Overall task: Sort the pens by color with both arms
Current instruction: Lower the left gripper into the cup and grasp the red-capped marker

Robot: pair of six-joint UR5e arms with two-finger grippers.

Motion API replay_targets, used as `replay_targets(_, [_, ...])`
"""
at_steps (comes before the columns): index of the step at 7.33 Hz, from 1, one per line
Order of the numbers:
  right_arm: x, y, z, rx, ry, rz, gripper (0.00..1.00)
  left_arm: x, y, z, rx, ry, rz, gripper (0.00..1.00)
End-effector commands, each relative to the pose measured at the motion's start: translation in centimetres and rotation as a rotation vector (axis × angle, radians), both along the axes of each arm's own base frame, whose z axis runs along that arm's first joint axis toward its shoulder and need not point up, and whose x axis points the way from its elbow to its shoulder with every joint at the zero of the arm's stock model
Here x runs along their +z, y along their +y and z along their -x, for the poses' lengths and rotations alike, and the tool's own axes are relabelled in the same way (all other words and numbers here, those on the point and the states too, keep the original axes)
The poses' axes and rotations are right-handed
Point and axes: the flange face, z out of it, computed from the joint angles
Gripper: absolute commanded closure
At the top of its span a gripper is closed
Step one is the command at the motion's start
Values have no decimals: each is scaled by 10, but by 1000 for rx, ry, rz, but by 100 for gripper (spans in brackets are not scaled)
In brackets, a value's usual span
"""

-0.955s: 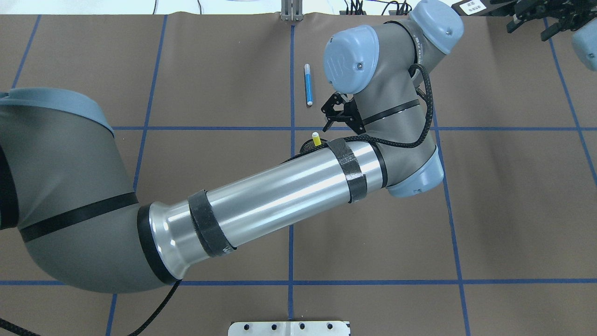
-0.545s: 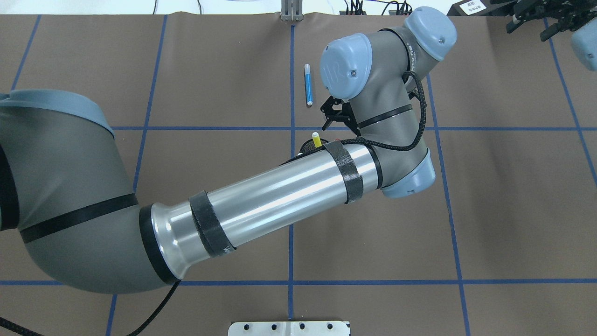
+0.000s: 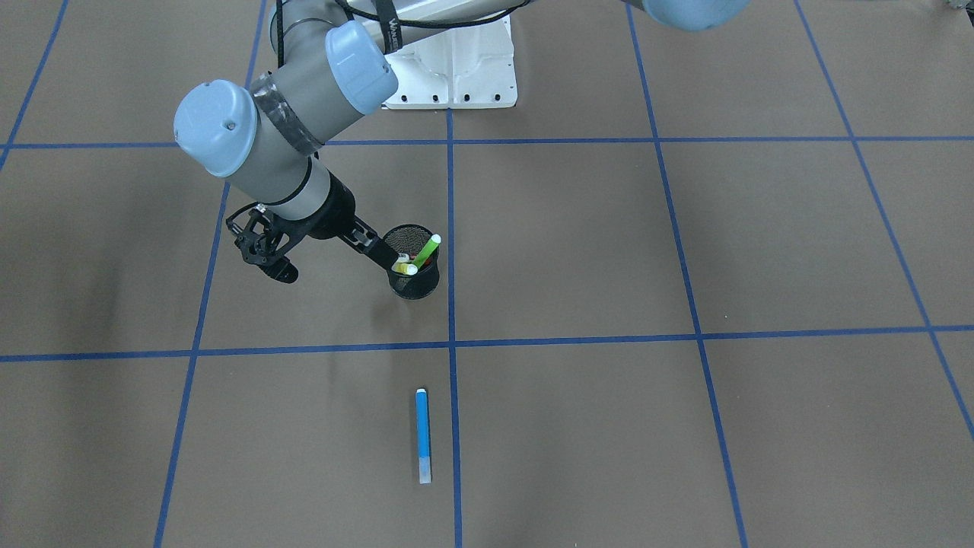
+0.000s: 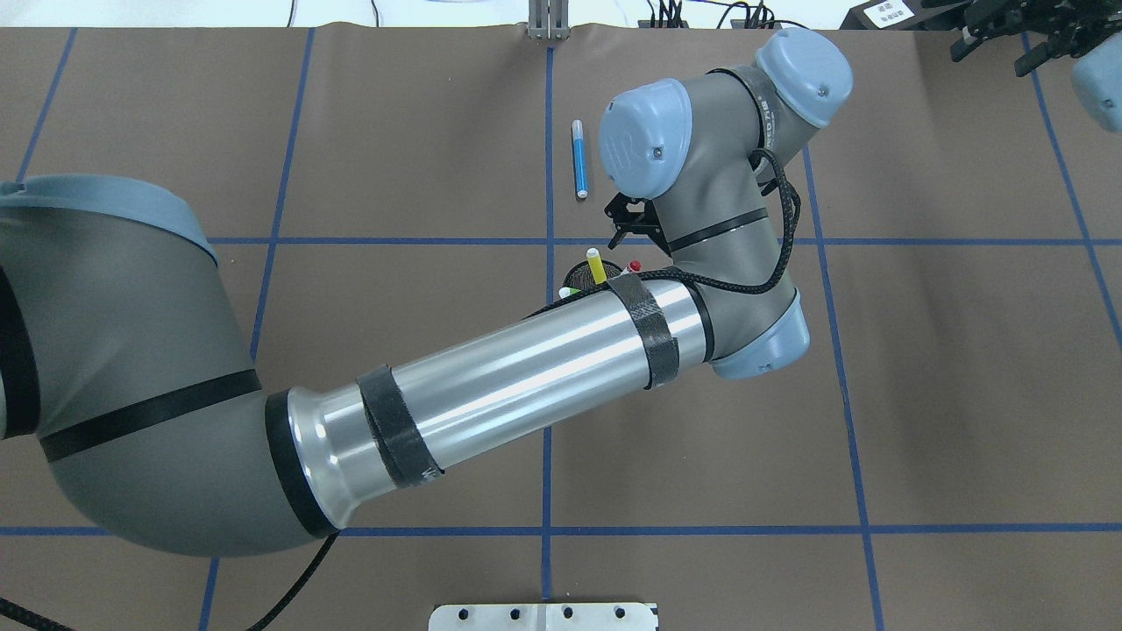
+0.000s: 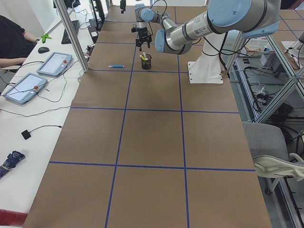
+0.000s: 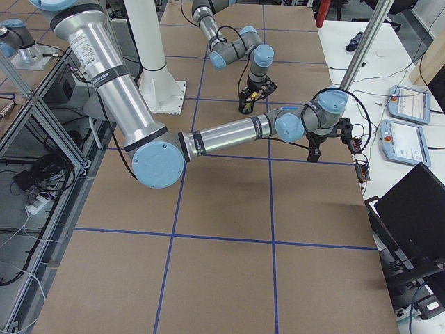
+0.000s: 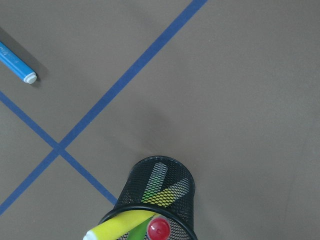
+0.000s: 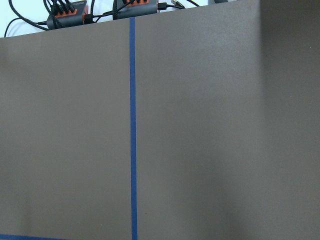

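Blue pen [image 3: 423, 435], pale-capped, lies flat on brown table [image 3: 685, 418], just beyond left gripper [image 4: 621, 223]. Jaws parted, nothing held. Below them, robot-ward: black mesh cup [image 3: 415, 280] holding yellow pen [image 4: 595, 263], green pen [image 3: 426, 250] and red-capped pen [image 7: 160, 229]. Right gripper [image 4: 999, 39] far off; its jaws are open.

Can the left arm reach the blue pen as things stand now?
Likely yes. The left tool, open and empty, hangs close to the blue pen, which lies flat and alone on the mat. The black mesh cup is not between them.
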Motion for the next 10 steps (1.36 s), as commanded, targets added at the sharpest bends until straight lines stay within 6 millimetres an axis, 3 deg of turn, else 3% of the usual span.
replay_targets(1, [2, 0, 1, -1, 1, 4, 1, 8, -1, -4, -7, -11, -2, 5])
replay_targets(6, [4, 1, 2, -3, 2, 7, 1, 16, 11, -16, -38, -23, 30, 20])
replay_targets(8, [6, 0, 3, -6, 4, 6, 1, 14, 11, -15, -40, -20, 27, 32])
replay_targets(10, [6, 0, 3, -8, 5, 5, 1, 13, 9, -16, -54, -10, 4, 32])
